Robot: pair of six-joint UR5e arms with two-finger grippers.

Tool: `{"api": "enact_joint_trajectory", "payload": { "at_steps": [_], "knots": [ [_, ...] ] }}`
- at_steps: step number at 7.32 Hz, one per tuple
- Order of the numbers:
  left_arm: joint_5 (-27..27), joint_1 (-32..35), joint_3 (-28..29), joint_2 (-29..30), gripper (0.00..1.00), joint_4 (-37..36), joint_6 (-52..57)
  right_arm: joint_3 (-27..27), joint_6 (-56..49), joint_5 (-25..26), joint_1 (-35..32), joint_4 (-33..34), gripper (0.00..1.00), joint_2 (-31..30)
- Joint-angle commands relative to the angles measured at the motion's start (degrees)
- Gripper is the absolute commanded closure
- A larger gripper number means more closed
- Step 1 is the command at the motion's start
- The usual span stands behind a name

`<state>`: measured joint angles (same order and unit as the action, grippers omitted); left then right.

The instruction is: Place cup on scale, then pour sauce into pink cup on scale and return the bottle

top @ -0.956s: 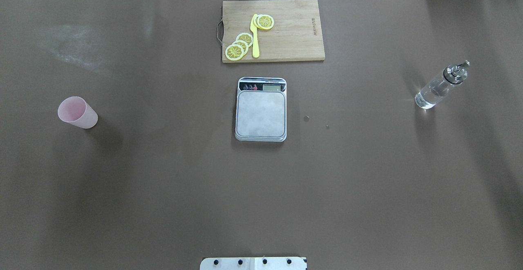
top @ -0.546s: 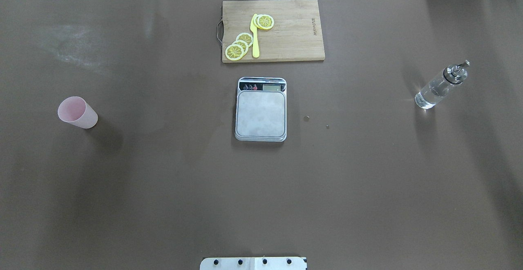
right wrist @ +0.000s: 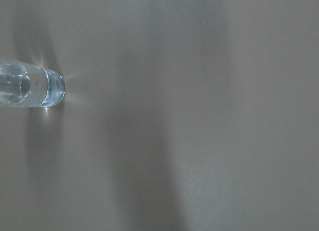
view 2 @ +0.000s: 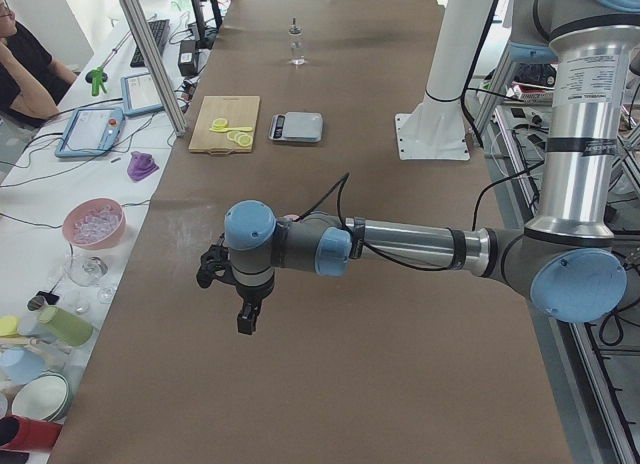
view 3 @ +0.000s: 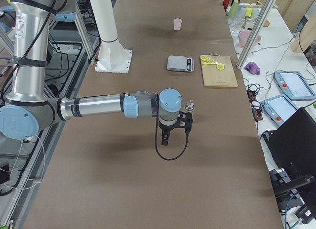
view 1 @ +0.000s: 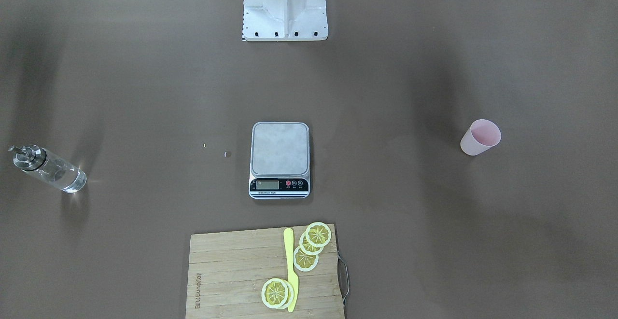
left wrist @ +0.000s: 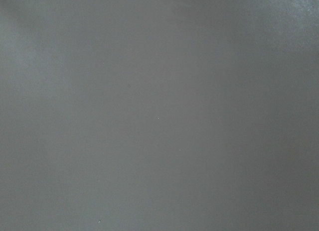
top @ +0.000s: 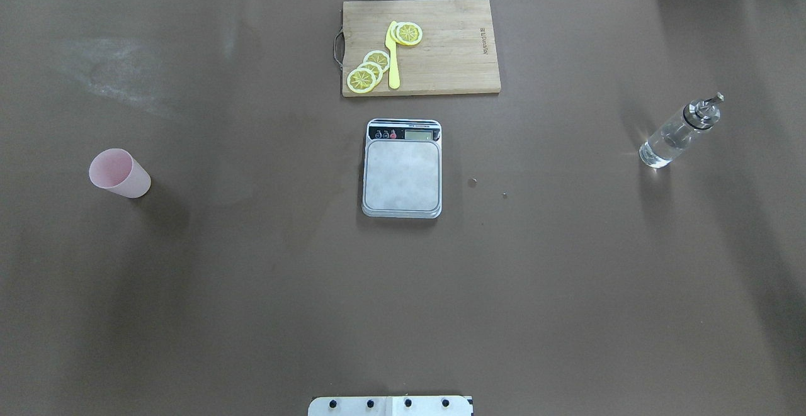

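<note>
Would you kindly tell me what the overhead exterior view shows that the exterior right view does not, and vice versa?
Only the overhead view shows the bottle whole, with clear sauce inside, and two small specks beside the scale. Only the exterior right view shows the right arm stretched over the table, its pincer pointing down near the bottle's top, and tablets beyond the table's edge. Both show the cup standing apart from the bare scale, and the cutting board with lemon slices.
</note>
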<state>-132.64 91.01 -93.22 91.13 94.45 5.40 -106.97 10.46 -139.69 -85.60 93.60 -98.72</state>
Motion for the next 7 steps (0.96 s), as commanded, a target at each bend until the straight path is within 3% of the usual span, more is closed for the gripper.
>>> {"api": "enact_joint_trajectory", "payload": {
  "at_steps": [1, 3, 7],
  "knots": [
    [-0.1, 0.0, -0.2, 0.1, 0.01, -0.1, 0.0, -0.1, -0.4, -0.3, 0.0, 0.0, 0.00, -0.2],
    [-3.5, 0.0, 0.0, 0.1, 0.01, -0.3, -0.6, -0.2, -0.6, -0.2, 0.0, -0.1, 0.00, -0.2],
    [-3.8, 0.0, -1.9, 0.7, 0.01, -0.3, -7.5, -0.2, -0.6, -0.1, 0.0, -0.1, 0.00, 0.1]
  ]
}}
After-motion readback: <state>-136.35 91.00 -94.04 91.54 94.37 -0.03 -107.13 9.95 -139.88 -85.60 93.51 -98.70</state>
